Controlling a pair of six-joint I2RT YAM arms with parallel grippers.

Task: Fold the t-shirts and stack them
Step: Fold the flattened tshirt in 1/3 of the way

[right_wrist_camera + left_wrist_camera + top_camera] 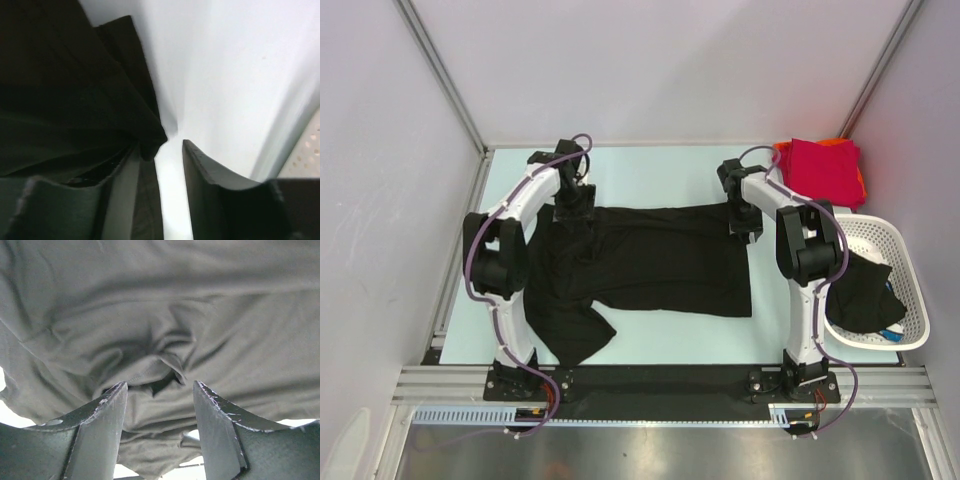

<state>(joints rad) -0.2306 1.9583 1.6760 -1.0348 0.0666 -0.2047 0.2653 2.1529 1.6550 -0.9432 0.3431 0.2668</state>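
Near right, the white basket (897, 240) holds a black bundle (860, 295); on the table (660, 340) the black t-shirt (660, 265) lies spread across the middle, one sleeve trailing near left. At its far edge the left gripper (573, 208) stands spread over rumpled cloth, pinching nothing; the right gripper (743, 228) is spread too at the far-right corner, cloth brushing one finger. Far right, the red t-shirt (820, 170) sits on the orange t-shirt (782, 150).
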